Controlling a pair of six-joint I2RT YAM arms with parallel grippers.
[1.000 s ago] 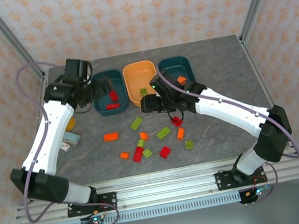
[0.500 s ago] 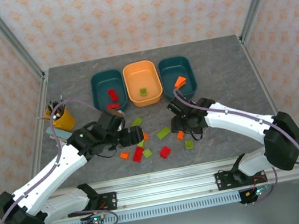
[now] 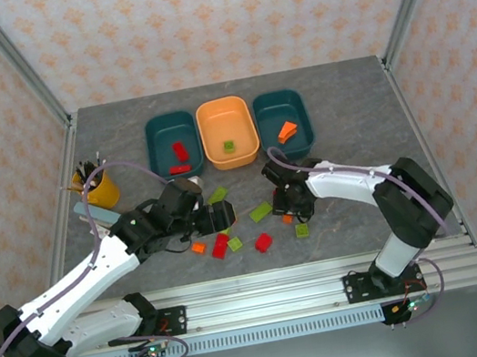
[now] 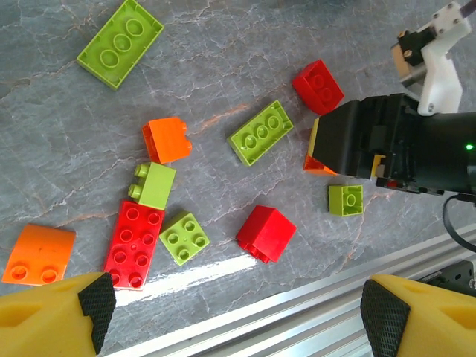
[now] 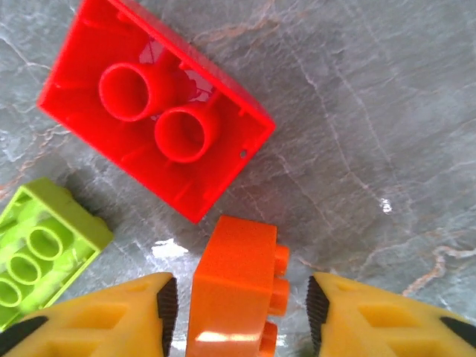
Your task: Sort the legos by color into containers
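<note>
top external: left gripper (image 3: pixel 218 213) high above and right gripper (image 3: pixel 289 210) low among loose legos (image 3: pixel 220 246); tubs (image 3: pixel 254 129) beyond both.
left wrist: fingers (image 4: pixel 52 316) spread wide; red square lego (image 4: pixel 265 234) just ahead, between them.
right wrist: fingers (image 5: pixel 111 316) astride orange lego (image 5: pixel 234 286), slim gaps either side.

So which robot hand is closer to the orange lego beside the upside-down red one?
Right. The right gripper straddles the orange lego, with a finger on either side, not touching it. The left gripper hangs open farther off, to that lego's left.
</note>
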